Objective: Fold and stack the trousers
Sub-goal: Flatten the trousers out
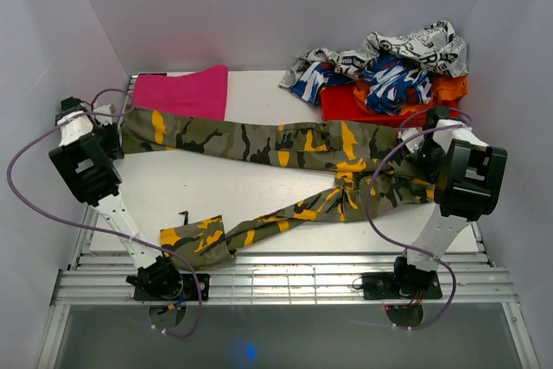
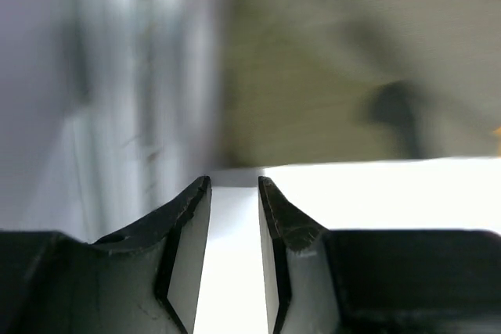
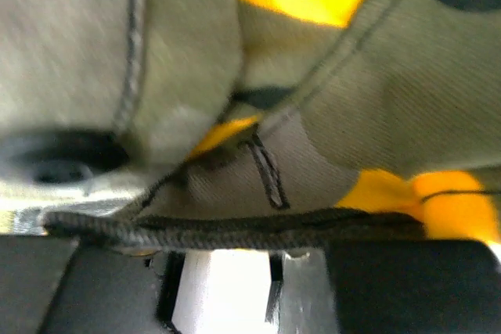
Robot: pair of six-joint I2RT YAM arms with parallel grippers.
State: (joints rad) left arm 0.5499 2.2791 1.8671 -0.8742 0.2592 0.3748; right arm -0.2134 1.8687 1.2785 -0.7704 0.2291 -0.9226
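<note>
Ok, starting at the left gripper (image 2: 233, 183): I'm seeing its jaws standing a narrow slit apart with nothing between them, only white table (image 1: 216, 200) showing through. A blurred cloth edge is sitting just off the tips at 12 o'clock.

On the right gripper (image 3: 223, 271), camo cloth is draping over the tips and a black drawstring (image 3: 235, 231) is lying across them. I'm not able to tell whether those jaws are clamping anything.

Moving outward, the trousers (image 1: 259, 140) are lying flat on the table. One leg is running from its cuff at 9 o'clock to the waist at 3 o'clock. The other is splaying off toward 7 o'clock and ending near the front edge.

I'm reading the placement as deliberate: one arm at the cuff and one at the waistband, so both ends of the long axis get picked together.

The pink cloth (image 1: 186, 92) is sitting at 11 o'clock, touching the upper leg. The loose garment pile (image 1: 389, 66) is sitting at 1 o'clock, off the fold area.

I'm judging that the splayed leg is needing alignment before any fold.
</note>
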